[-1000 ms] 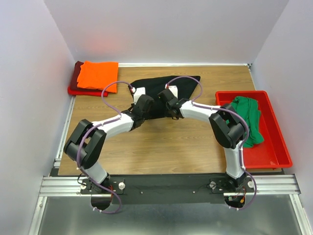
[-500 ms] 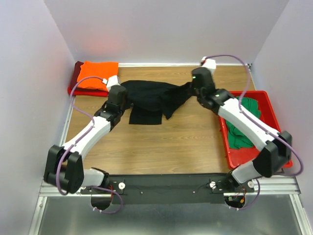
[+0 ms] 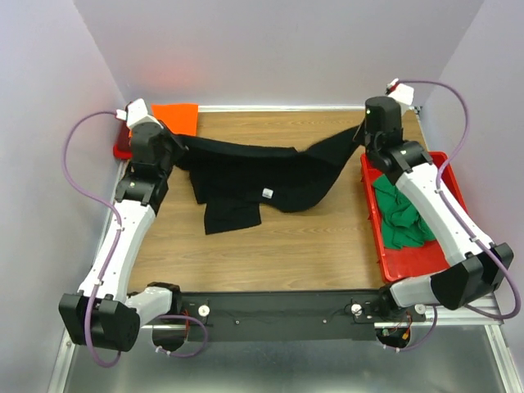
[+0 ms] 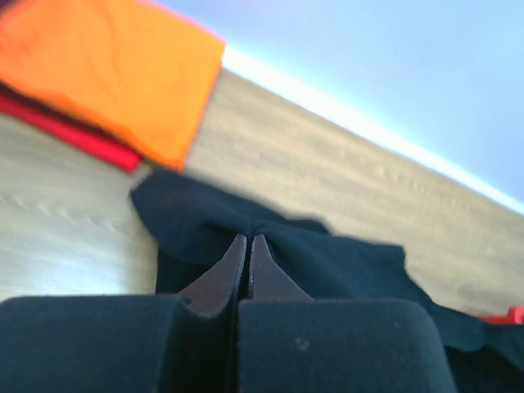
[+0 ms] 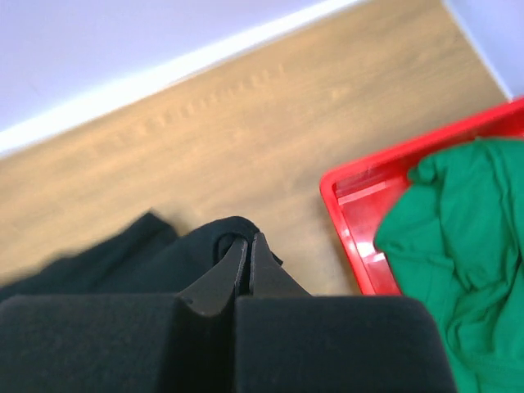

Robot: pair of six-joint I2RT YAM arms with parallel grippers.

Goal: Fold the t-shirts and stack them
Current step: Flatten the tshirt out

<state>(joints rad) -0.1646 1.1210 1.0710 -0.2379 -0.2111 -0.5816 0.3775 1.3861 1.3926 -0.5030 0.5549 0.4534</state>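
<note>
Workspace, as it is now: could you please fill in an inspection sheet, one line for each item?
Surface: wooden table, no damage seen.
Job's things: black t-shirt stretched between left hand and right hand; orange t-shirt folded at far left; green t-shirt crumpled in red bin.
Clutter: nothing seen.
Hands: both shut on the black t-shirt.
Cables: purple cables loop out from both arms.
Surroundings: plain pale walls.

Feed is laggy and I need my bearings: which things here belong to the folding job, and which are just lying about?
Part of the job:
- black t-shirt, pinched by left gripper and right gripper
- orange t-shirt, lying on dark red t-shirt, far left corner
- green t-shirt, crumpled in the red bin

Just there:
- red bin
- table
</note>
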